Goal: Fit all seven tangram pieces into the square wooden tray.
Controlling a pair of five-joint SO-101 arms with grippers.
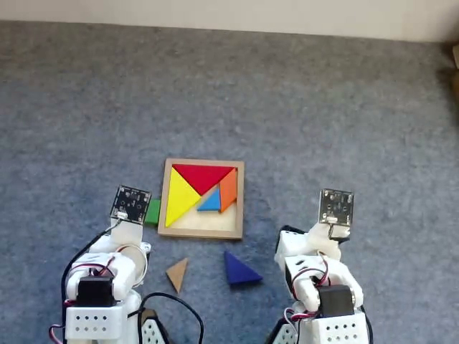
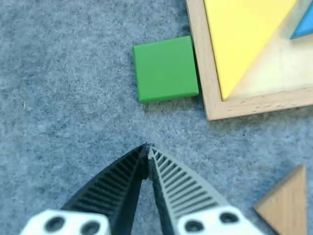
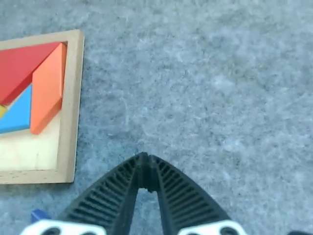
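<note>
The left gripper [image 2: 147,147] is pinched closed, its two ribbed fingertips meeting at a point with nothing between them, low over the grey carpet [image 2: 63,98]. Just ahead of it lies the green square [image 2: 166,68], flat on the carpet and pressed right up against the outer left side of the square wooden tray [image 2: 198,83]. Off to that gripper's right and a little behind its tips sits the tan triangle [image 2: 286,205], loose on the carpet, short of the tray's near edge.

The right gripper [image 3: 145,155] is drawn together as well, tips touching and holding nothing. It hangs over bare carpet, with the tray ahead and to its left, well apart from it. The dark blue triangle [image 1: 239,270] lies on the carpet between the two arms, nearer the right one, just below the tray's near right corner and apart from the tan triangle.

Inside the tray, the yellow triangle [image 1: 179,197] fills the left side and the red triangle [image 1: 203,176] runs along the far edge. The orange parallelogram [image 1: 228,190] stands against the right wall, and the light blue triangle [image 1: 210,203] is tucked between them near the middle. The near strip of the tray's floor shows bare wood.
</note>
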